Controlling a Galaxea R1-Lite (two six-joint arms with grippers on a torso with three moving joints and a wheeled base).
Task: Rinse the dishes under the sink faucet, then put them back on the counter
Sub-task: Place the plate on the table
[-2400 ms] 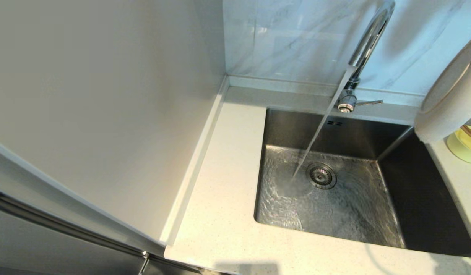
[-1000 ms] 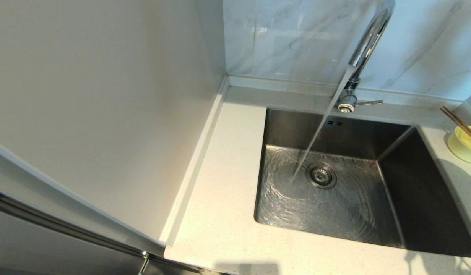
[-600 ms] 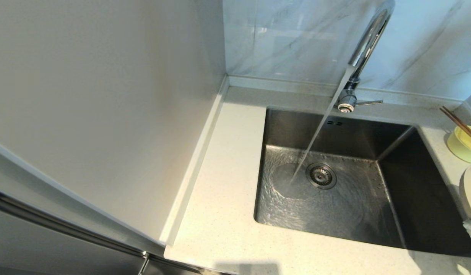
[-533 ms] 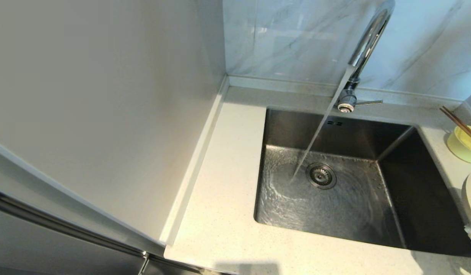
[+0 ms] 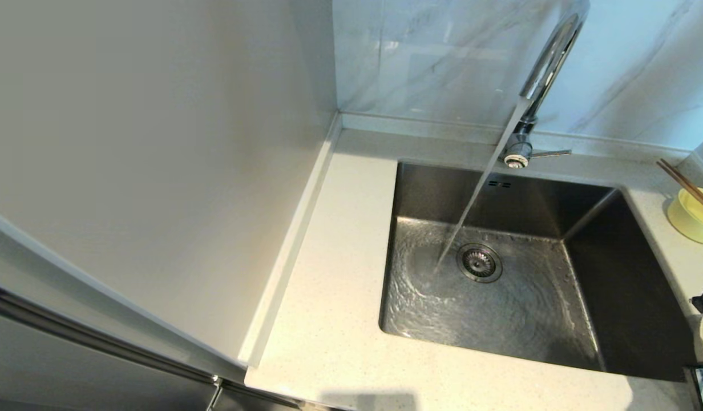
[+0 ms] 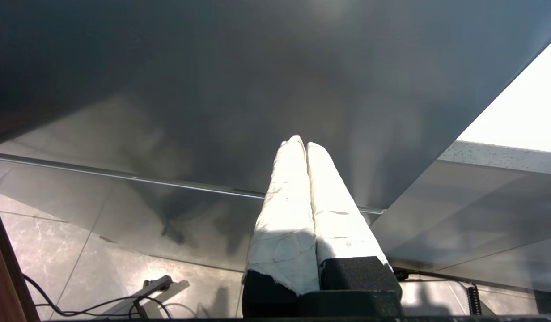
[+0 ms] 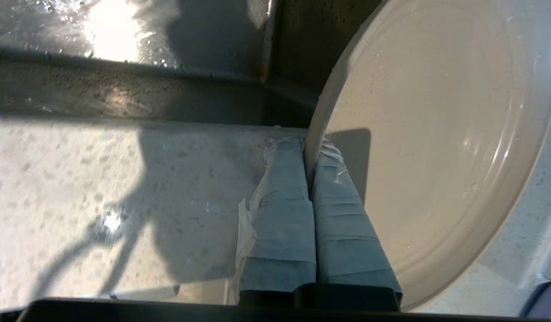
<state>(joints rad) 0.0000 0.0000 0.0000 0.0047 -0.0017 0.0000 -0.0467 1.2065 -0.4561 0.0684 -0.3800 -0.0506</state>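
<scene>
Head view: tall chrome gooseneck faucet point(image 5: 548, 57) runs water into the square brushed steel sink point(image 5: 500, 285). Small pale yellow round bowl point(image 5: 694, 220) w/ thin brown wooden chopsticks point(image 5: 685, 184) across it sits at the off-white speckled stone counter's point(image 5: 340, 319) right edge, beside the sink.

Left wrist view: left gripper point(image 6: 302, 145) parked low by a dark cabinet panel, jaws closed on nothing.

Right wrist view: right gripper point(image 7: 306, 145) pinches the rim of the large white round plate point(image 7: 436, 134), jaws clamped either side; plate extends ahead of the fingers, over the counter just beside the sink edge. Right arm nearer, so releasing the plate looks next.
</scene>
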